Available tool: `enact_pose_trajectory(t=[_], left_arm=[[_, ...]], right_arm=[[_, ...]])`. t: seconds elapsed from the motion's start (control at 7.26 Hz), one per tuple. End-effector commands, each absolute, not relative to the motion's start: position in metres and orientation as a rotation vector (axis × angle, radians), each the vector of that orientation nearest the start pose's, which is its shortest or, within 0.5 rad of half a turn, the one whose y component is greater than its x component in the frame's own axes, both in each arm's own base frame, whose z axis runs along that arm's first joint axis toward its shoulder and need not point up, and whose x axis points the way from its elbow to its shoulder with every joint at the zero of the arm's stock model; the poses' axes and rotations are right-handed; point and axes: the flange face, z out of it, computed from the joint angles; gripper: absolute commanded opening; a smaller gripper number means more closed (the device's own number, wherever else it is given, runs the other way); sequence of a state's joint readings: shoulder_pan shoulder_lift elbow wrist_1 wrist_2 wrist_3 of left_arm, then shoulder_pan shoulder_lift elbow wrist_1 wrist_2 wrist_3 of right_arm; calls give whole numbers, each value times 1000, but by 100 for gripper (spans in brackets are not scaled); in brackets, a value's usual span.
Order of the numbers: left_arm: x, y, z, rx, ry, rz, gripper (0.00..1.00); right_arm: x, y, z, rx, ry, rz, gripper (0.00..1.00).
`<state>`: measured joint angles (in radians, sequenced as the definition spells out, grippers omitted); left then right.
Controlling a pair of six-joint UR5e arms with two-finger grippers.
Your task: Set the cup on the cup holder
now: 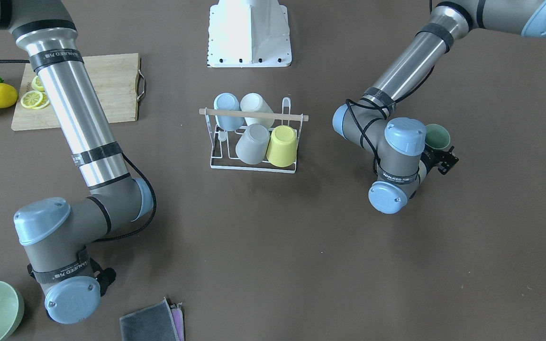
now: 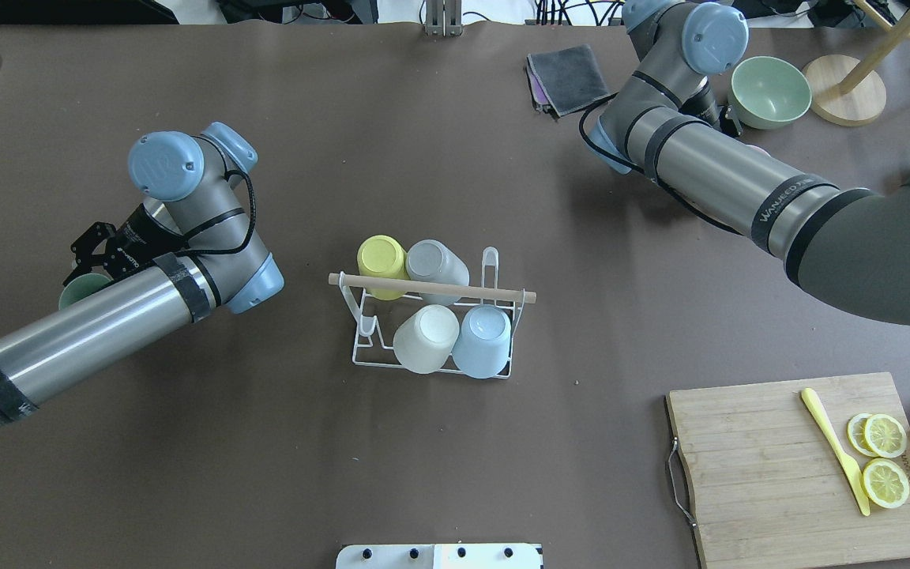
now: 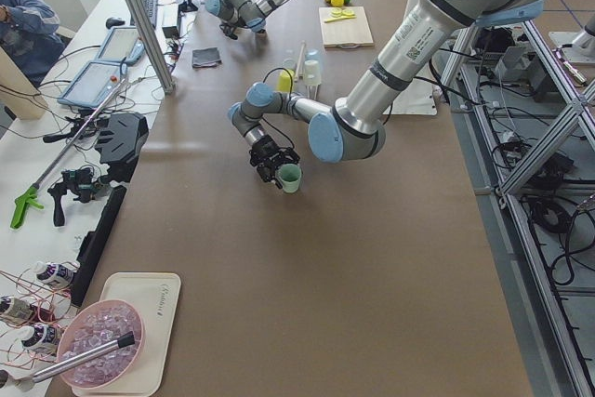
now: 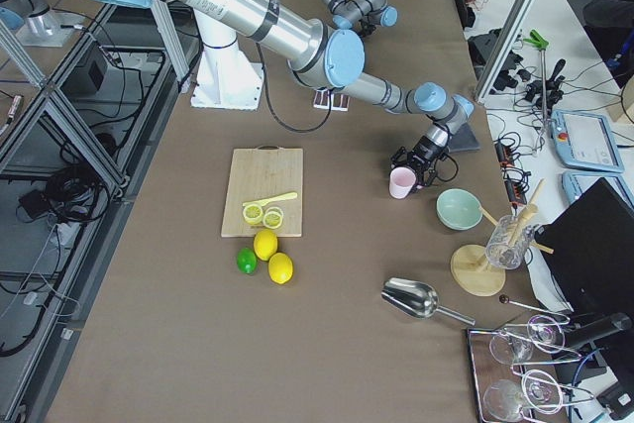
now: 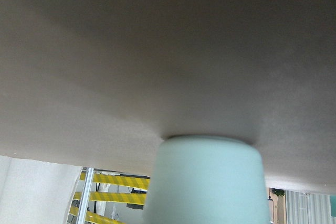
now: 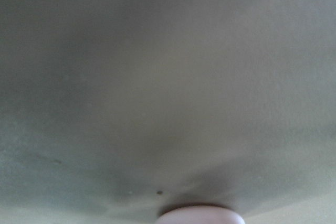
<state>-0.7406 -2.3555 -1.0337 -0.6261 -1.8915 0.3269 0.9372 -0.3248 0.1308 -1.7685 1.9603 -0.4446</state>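
The white wire cup holder with a wooden rod stands mid-table and carries a yellow, a grey, a white and a blue cup. A green cup stands upright on the table, large in the left wrist view. My left gripper sits right at it, jaws spread around it. A pink cup stands by my right gripper, which the arm mostly hides. That gripper is open.
A green bowl and a folded grey cloth lie near the right arm. A cutting board with lemon slices and a yellow knife is at the near right. A wooden stand is to the right of the bowl.
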Motion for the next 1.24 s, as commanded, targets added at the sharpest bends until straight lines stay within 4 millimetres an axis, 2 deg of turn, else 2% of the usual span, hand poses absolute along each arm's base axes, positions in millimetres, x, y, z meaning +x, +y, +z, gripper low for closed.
enact_pose_trajectory(t=[0.0,0.55,1.1], left_arm=[[447,-537,506,-802,121,992,97],[444,-531,512,-818,120,1013,97],[442,-529,519,-827,116,1011,87]], right_arm=[[-420,-736,502,-448,-347,-1007,100],[-420,-733,503,-482,-351,-998,100],[-424,-728,505,-500,-339,-1002,100]])
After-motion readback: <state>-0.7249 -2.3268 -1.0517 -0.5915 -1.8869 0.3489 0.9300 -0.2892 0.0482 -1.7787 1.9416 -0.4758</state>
